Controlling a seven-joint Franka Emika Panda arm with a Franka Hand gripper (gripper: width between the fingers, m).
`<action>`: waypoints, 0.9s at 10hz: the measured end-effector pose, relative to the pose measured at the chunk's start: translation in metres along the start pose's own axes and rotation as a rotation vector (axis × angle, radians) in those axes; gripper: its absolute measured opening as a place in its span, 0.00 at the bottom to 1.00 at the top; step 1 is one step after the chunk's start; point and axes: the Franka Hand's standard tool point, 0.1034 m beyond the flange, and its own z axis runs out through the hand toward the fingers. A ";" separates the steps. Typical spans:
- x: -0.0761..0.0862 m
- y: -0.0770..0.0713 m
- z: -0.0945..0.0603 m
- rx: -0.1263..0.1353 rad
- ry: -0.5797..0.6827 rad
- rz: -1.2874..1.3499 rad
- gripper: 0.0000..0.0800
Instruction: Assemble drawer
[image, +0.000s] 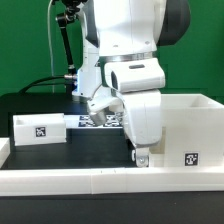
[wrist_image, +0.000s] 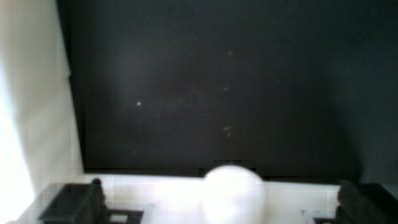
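Observation:
The large white hollow housing (image: 186, 124) stands at the exterior view's right, with a square tag (image: 193, 158) on its front. A small white open-top tray (image: 40, 128) with a tag lies at the left. My gripper (image: 141, 154) points down at the housing's left front corner, just above the table. In the wrist view the gripper (wrist_image: 228, 203) is open, with its dark fingers (wrist_image: 80, 202) wide apart on either side of a white strip (wrist_image: 160, 190) that carries a blurred round white bump (wrist_image: 231, 184). I cannot tell which part that strip is.
The low white rail (image: 90, 181) runs along the table's front. The marker board (image: 100, 122) lies behind the arm. The table top is black (wrist_image: 214, 90). A white surface (wrist_image: 25, 100) fills one side of the wrist view. Cables hang at the back left.

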 end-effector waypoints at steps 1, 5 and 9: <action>-0.001 0.000 0.000 0.000 0.000 0.002 0.81; 0.007 -0.002 0.004 0.011 0.003 -0.002 0.81; 0.017 0.002 0.003 0.035 -0.001 0.026 0.81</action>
